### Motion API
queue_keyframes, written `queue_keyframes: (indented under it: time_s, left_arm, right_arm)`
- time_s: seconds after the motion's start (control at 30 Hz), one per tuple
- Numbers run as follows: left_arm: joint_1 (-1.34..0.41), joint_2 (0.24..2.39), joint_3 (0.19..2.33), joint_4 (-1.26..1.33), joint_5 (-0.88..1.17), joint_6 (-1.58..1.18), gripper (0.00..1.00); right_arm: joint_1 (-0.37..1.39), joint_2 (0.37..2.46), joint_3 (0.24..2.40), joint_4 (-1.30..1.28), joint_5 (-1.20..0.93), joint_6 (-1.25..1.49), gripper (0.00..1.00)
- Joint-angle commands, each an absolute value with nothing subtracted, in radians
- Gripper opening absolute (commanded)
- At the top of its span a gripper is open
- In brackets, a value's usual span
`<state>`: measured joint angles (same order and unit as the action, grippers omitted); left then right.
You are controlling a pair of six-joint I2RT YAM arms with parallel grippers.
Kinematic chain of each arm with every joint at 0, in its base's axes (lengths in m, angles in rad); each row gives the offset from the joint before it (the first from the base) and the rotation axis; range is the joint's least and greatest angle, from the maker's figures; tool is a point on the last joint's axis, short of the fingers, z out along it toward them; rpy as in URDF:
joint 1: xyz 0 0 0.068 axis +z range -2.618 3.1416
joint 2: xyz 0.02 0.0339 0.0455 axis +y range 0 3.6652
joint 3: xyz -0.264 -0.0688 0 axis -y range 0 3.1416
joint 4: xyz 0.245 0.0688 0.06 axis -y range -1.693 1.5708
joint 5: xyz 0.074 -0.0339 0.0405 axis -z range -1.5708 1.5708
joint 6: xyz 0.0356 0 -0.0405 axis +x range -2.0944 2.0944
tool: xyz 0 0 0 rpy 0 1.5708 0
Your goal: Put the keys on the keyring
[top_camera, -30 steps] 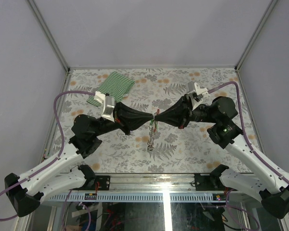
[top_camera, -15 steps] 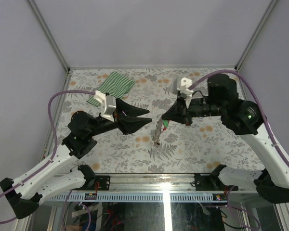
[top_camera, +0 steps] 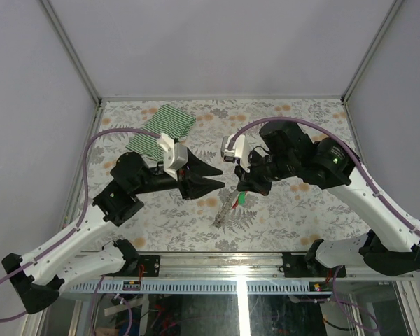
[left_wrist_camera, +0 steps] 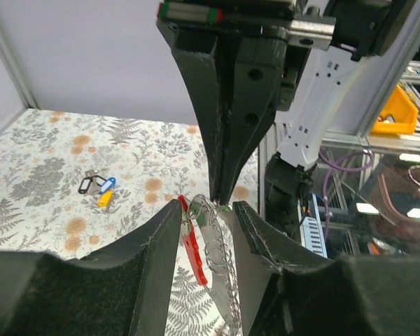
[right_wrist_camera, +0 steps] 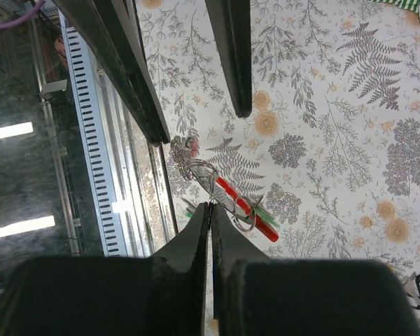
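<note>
The keys (right_wrist_camera: 250, 212), silvery with red and green tags, hang bunched with the keyring (right_wrist_camera: 196, 168). The cluster dangles in the air, pinched by the right gripper (right_wrist_camera: 210, 205), with the silvery chain trailing downward.

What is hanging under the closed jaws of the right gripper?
Below the right gripper hang a silvery metal keyring chain, a red plastic piece and a green plastic key tag. The jaws cover the point that they pinch.

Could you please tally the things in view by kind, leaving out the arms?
Cloth: 1
Key bunch: 1
Black clip: 1
Loose tags: 2, a blue tag and a yellow tag
Total: 5
</note>
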<state>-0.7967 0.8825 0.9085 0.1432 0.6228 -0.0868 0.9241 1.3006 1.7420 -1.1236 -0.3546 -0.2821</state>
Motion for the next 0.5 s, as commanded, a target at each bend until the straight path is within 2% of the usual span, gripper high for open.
queue_keyframes:
  time_s: [0.0,0.47]
  left_arm:
    - [-0.792,0.911,0.973,0.066,0.735,-0.019,0.36]
    - [-0.793,1.002,1.014,0.037,0.815,0.005,0.36]
  right_arm:
    - [0.937,1.291,1.794,-1.136,-0.354,-0.306,0.0]
    - [0.943,1.296,1.784,-1.092,-0.435,-0.321,0.0]
